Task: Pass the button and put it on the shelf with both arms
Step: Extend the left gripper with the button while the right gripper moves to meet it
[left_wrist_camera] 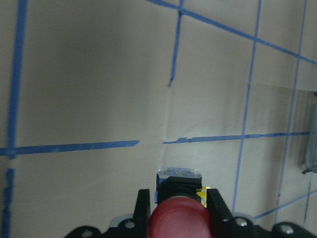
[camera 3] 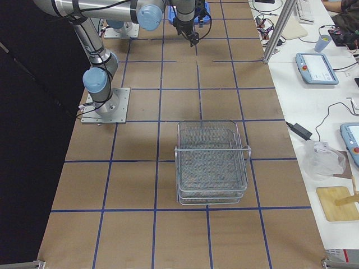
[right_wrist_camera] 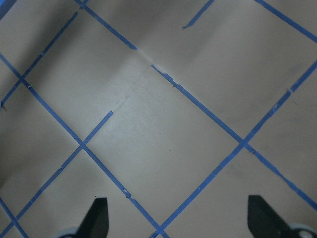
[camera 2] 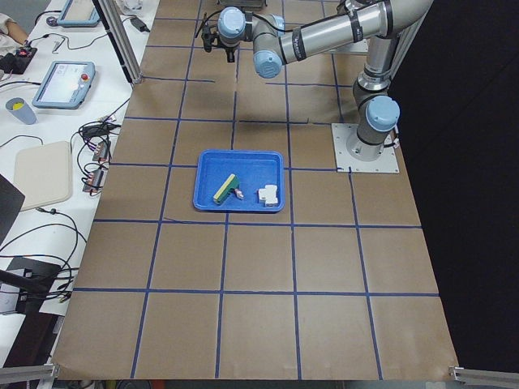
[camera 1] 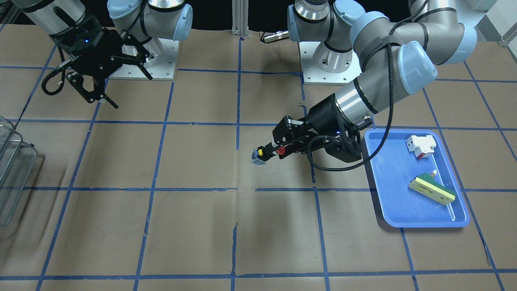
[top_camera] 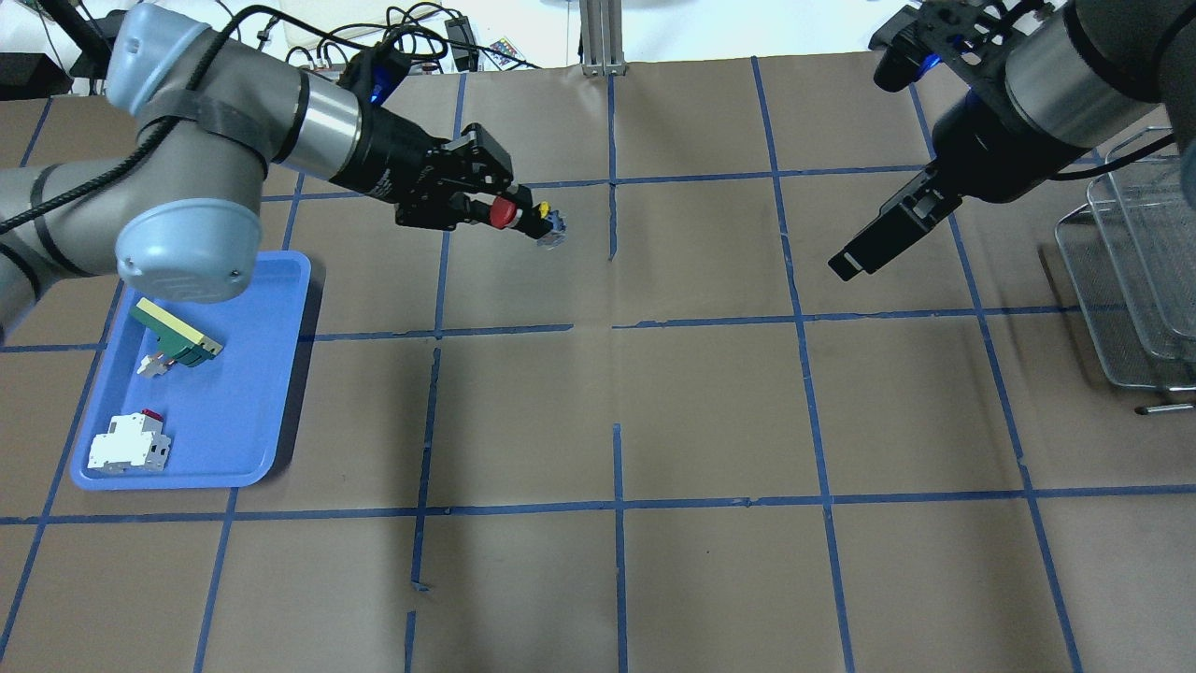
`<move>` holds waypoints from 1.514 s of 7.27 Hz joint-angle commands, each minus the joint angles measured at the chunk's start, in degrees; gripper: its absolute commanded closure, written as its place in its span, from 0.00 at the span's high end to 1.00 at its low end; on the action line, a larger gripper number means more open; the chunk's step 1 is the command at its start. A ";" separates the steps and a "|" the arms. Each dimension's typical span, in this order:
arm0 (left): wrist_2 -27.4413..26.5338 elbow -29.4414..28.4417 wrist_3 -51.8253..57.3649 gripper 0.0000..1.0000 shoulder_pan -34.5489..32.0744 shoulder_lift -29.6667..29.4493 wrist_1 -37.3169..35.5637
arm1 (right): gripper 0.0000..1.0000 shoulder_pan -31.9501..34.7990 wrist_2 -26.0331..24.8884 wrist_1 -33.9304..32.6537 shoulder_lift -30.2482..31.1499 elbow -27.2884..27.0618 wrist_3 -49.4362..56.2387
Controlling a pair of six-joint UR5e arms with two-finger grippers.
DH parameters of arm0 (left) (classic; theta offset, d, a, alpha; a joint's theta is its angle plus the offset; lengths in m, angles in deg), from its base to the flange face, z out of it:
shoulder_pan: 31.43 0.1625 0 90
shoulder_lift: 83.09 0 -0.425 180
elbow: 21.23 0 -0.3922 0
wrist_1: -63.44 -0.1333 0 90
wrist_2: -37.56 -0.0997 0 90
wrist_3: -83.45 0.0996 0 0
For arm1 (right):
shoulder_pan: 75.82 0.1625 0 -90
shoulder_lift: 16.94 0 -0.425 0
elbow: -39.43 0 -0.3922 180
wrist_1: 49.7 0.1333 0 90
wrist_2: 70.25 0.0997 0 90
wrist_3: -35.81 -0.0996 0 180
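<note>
Button (top_camera: 505, 212), round red cap, clamped in left hand (top_camera: 534, 215); right hand (camera 1: 133, 92) spread open.

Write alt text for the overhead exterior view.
The left gripper holds the red-capped button above the middle of the table, and the empty right gripper hangs opposite it. A wire shelf stands at the right edge. A blue tray at the left holds a white block and a green bar.

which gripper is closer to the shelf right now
Right. The right gripper hangs open above the table, a short way inboard of the shelf. The left gripper, shut on the button, is near the table's middle, much farther from it.
</note>
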 commanded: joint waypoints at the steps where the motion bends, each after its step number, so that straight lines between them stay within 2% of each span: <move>1: 4.70 -0.28 -8.01 0.20 -6.53 -0.08 -5.65 | 1.00 -2.18 2.99 -0.21 -0.21 -0.58 18.20; 2: 4.90 -0.27 -10.91 0.19 -9.25 -0.25 -7.41 | 1.00 -4.72 8.75 0.22 -0.30 -1.72 24.54; 4: 5.86 -0.28 -14.35 0.15 -12.78 0.01 -7.78 | 1.00 -6.42 12.39 0.05 -0.04 -3.04 30.11; 5: 6.91 -0.45 -14.89 0.14 -14.02 0.36 -8.74 | 1.00 -6.50 16.50 0.23 -0.13 -3.31 33.18; 7: 7.01 -0.45 -15.86 0.10 -14.90 -0.43 -9.97 | 1.00 -6.51 18.55 0.05 -0.13 -4.09 35.66; 8: 6.92 -0.71 -20.56 0.07 -15.52 -0.08 -12.24 | 1.00 -6.51 21.78 -0.03 -0.21 -5.23 37.42; 9: 6.83 -0.71 -26.09 0.07 -15.78 0.09 -15.40 | 1.00 -6.51 21.99 0.05 0.05 -5.94 38.48; 11: 6.92 -1.94 -27.02 0.07 -16.05 0.10 -16.39 | 1.00 -6.42 21.90 -0.03 0.49 -6.74 39.63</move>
